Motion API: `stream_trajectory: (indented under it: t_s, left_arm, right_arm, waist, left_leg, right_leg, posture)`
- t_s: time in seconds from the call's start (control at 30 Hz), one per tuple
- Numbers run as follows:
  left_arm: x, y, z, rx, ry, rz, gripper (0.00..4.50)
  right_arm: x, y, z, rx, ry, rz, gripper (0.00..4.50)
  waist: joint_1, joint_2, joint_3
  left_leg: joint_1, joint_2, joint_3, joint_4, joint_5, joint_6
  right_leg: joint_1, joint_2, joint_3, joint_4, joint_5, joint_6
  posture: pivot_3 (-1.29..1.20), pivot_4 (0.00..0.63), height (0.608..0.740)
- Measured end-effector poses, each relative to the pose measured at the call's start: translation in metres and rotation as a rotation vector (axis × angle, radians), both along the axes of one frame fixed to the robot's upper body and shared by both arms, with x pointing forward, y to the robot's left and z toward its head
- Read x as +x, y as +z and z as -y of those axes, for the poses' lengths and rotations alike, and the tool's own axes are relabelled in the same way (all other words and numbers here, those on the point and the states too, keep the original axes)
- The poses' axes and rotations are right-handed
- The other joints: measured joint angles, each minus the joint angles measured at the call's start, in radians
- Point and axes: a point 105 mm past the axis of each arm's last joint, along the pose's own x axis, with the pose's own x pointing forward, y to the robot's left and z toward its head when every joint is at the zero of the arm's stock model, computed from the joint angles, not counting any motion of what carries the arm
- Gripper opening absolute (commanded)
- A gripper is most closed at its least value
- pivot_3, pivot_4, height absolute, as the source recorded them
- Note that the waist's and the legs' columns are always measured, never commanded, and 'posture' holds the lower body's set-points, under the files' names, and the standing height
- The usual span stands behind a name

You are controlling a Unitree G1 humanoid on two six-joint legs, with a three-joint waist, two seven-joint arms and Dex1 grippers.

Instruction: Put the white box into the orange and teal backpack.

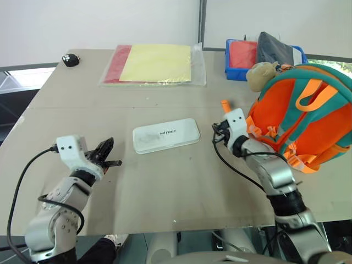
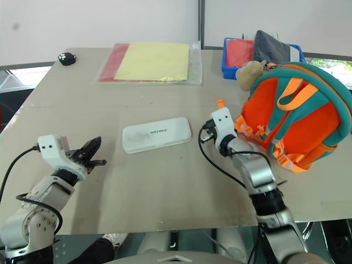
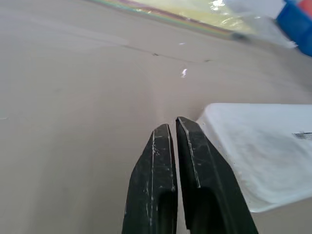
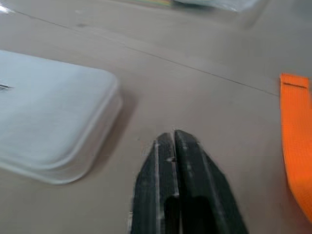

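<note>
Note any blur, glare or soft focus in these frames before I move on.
Left wrist view: the hand's fingers are sharp, while the plastic sleeve and blue bin beyond go soft. Right wrist view: soft overall, with the white box hazy at its edges and the orange strap soft. Left eye view: evenly lit, with mild glare on the sleeve's edge.

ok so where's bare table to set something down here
Free: the wide near strip between the left gripper and right gripper, in front of the white box. Crowded: the far edge, with plastic sleeve, blue bin and backpack.
</note>
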Motion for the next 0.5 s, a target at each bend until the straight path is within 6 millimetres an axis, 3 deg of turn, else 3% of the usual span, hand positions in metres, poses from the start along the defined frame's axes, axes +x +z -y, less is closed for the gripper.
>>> stream_trajectory:
  t_s: [0.13,0.23,0.33,0.5]
  left_arm:
    - [0.012,-0.008,0.001,0.057,-0.013,-0.054,0.0]
    - [0.024,-0.008,0.009,0.107,-0.068,-0.07,0.0]
    - [0.029,-0.009,0.023,0.134,-0.185,-0.082,0.0]
    - [0.028,-0.01,0.025,0.172,-0.298,-0.098,0.0]
  right_arm:
    - [0.013,-0.015,-0.009,-0.044,-0.01,-0.024,0.04]
    - [0.021,-0.012,-0.027,-0.02,0.049,-0.024,0.04]
    - [0.013,-0.015,-0.042,0.013,0.178,-0.03,0.04]
    - [-0.007,-0.02,-0.028,0.014,0.287,-0.043,0.04]
  waist:
    - [-0.002,0.0,0.0]
    - [-0.005,0.0,0.0]
    - [-0.007,0.001,0.001]
    - [-0.002,0.001,0.001]
  left_leg:
    - [0.0,0.0,0.0,0.0,0.0,0.0]
    - [0.0,0.0,0.0,0.0,0.0,0.0]
    - [0.0,0.0,0.0,-0.002,0.0,0.0]
    - [-0.001,0.0,0.0,-0.002,0.0,0.0]
  right_leg:
    - [0.0,0.0,0.0,0.0,0.001,0.002]
    - [0.0,0.0,0.0,0.0,0.002,0.003]
    - [-0.001,0.0,0.0,0.0,0.002,0.003]
    - [-0.001,-0.001,-0.001,-0.001,0.002,0.003]
  posture:
    - [0.0,0.15,0.74]
    - [0.0,0.15,0.74]
    - [0.0,0.15,0.74]
    - [0.0,0.15,0.74]
